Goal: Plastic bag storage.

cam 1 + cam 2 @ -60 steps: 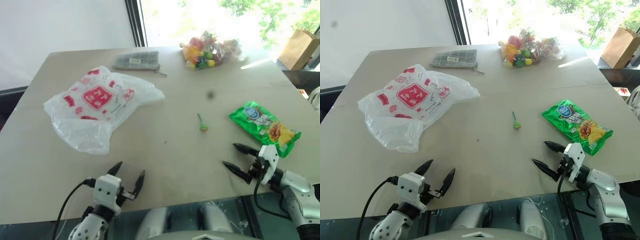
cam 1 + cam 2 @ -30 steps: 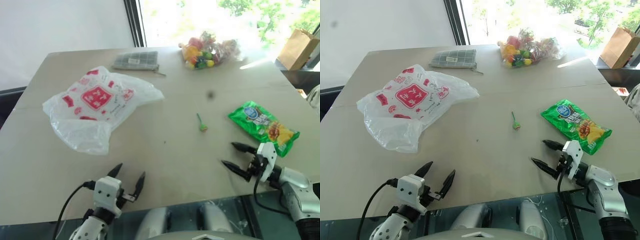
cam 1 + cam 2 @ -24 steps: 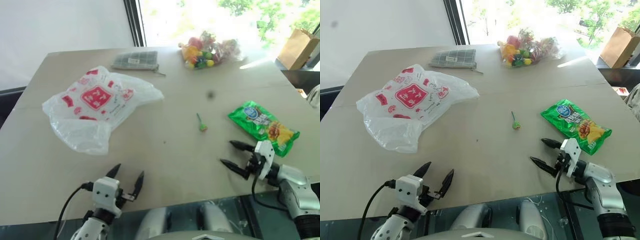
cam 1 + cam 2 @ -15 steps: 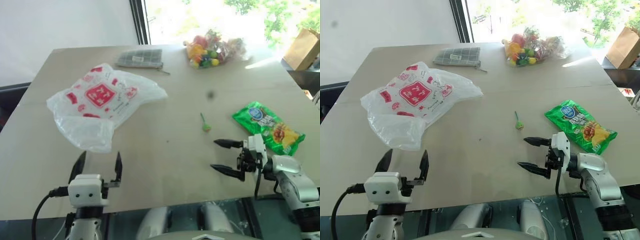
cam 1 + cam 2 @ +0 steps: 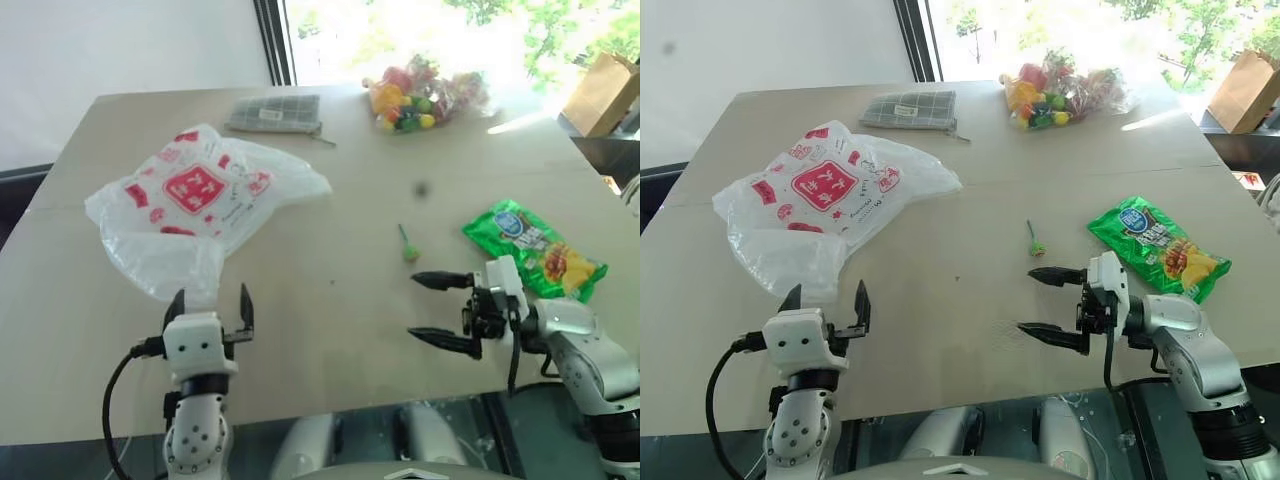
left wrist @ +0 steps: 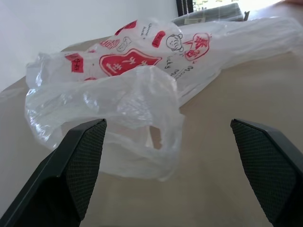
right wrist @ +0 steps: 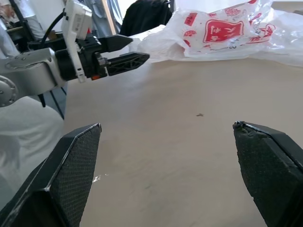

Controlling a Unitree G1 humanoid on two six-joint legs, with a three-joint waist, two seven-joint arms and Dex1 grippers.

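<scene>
Both arms are being raised: left gripper [image 5: 211,302] is being aimed, jaws spread, at the plastic bag [image 5: 200,205] lying on the counter's [image 5: 330,310] left; right gripper [image 5: 433,310] is being swung inward, jaws spread, empty.

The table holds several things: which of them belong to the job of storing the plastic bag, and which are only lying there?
Belongs to the job:
- plastic bag, white with red prints
- left claw, open, just short of the bag
- right claw, open

Only lying about:
- green snack packet
- clear bag of colourful items
- checked pouch
- small green lollipop
</scene>
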